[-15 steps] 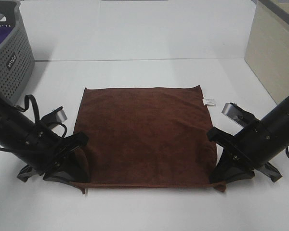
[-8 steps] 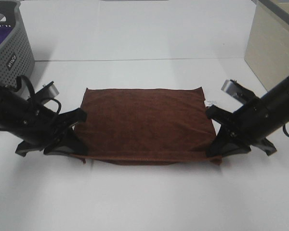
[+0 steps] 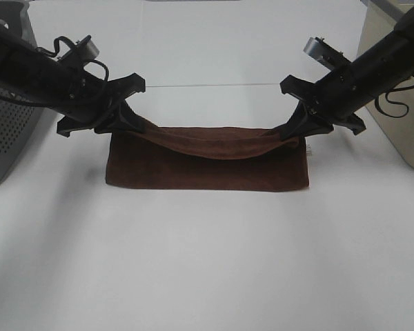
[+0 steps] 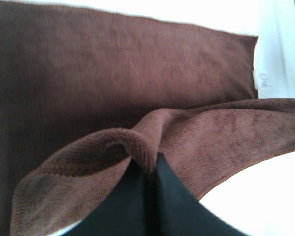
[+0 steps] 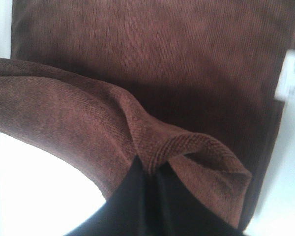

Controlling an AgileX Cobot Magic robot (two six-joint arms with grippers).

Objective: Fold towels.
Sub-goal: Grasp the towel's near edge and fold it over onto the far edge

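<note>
The reddish-brown terry towel [image 3: 207, 169] lies at the middle of the white table [image 3: 207, 269]. Its lower layer is flat. Its hemmed upper edge is held off the surface and sags in a shallow curve between my two grippers.

My left gripper [image 3: 132, 124] sits at the towel's ten o'clock corner in the high view. Its jaws are pressed together on a bunched fold of hem, and my left wrist camera shows the cloth pinched right at the black tips [image 4: 150, 172]. My right gripper [image 3: 291, 129] sits at the two o'clock corner. Its jaws are likewise pinched on the hem, with the fabric puckering over the tips [image 5: 150, 172]. The raised edge hangs above the far side of the flat layer, and the near fold lies at six o'clock.

A small white tag [image 3: 309, 152] pokes out at the towel's three o'clock side, just below my right gripper.

A grey perforated basket [image 3: 7, 131] stands at nine o'clock in the high view, behind my left arm and well apart from the towel. A beige panel [image 3: 400, 131] stands at three o'clock, beyond my right arm.
</note>
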